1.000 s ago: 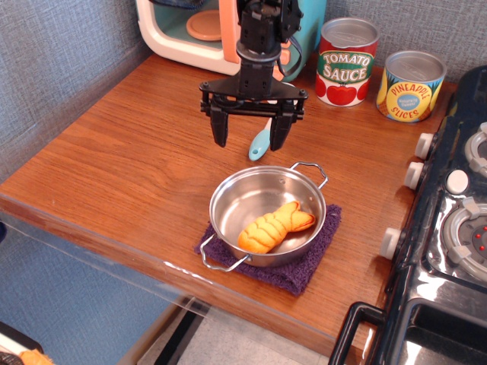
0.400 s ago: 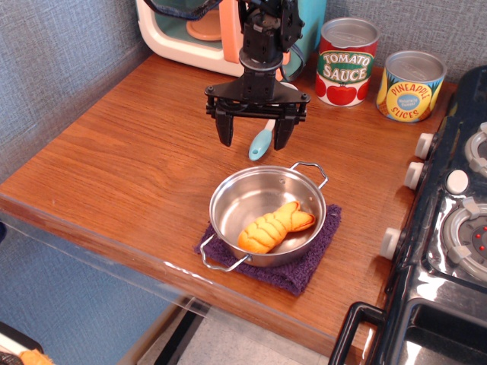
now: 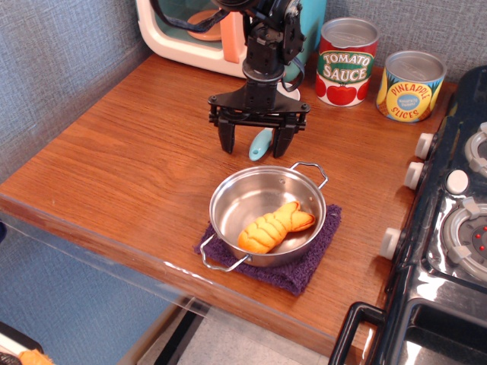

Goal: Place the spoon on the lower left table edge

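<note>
Lowered since before, claw (image 3: 259,141) (fingers spread wide) straddles the spoon (image 3: 261,144)

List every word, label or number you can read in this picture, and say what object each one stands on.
"TOMATO SAUCE" on the red and green can at the back of the table.
"PINEAPPLE SLICES" on the yellow can to its right; the small blue badge between those two words is too blurred to read.
Nothing readable on the stove knobs, the pan or the pincer.
</note>
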### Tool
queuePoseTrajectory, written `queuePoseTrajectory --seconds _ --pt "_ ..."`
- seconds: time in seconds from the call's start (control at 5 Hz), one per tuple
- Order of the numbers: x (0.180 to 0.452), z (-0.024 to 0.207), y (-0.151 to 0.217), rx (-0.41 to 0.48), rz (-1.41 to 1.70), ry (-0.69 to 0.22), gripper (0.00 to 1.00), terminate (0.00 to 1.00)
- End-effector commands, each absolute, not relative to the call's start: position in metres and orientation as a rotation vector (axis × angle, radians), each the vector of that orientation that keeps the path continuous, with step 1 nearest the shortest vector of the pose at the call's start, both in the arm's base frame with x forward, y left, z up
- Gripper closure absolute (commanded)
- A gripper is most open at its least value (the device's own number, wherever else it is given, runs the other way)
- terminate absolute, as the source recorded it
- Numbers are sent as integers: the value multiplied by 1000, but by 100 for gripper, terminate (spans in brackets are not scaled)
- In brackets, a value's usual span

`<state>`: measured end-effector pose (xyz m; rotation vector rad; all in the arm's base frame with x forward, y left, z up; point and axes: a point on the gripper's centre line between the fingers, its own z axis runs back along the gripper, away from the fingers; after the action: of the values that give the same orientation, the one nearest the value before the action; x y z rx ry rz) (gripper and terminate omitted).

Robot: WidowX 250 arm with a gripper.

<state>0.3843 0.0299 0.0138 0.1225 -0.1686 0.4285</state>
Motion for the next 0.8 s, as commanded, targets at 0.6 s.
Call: queuePoseTrajectory --seconds 0.6 --pt "376 39 33 45 384 -211 100 0"
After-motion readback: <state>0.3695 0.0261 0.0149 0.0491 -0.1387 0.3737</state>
